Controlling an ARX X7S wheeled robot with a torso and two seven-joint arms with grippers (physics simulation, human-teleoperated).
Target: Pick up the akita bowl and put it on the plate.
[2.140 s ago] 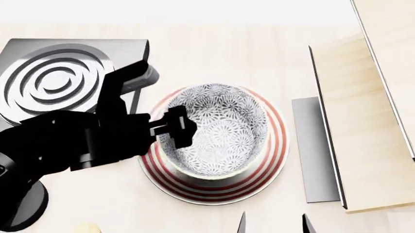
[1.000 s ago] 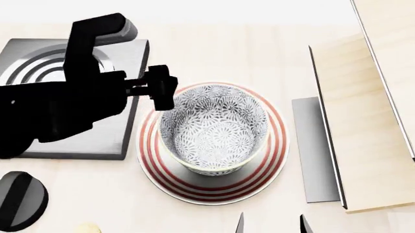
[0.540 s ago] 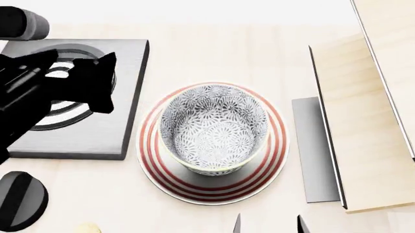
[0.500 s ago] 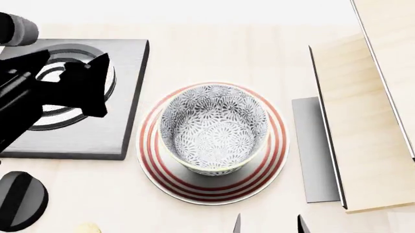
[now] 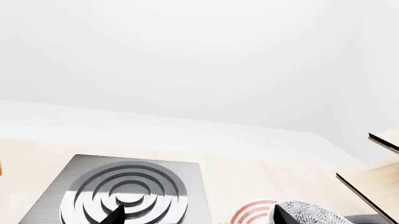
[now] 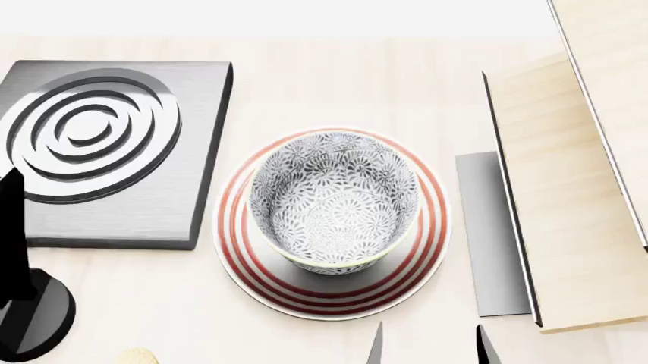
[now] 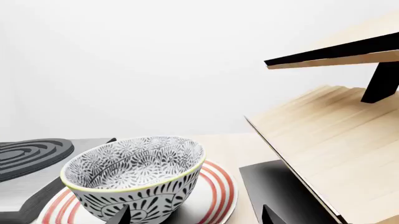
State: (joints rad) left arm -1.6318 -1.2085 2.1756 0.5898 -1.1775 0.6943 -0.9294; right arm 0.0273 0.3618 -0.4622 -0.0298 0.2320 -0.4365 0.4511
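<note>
flanking plate (image 6: 426, 250): stove burner (image 6: 96, 152), wooden shelf (image 6: 552, 197)

No text, label, brand, number or sign can be read in any of the three views. The only markings are patterns, not writing, as far as these renders show: floral print on the akita bowl (image 6: 335, 201) and red rings on the plate (image 6: 332, 297).

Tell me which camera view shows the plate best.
The head view: the plate shows whole from above, red rings all round the akita bowl on it. The right wrist view shows it edge-on, partly behind the bowl; the left wrist view catches only a sliver.
</note>
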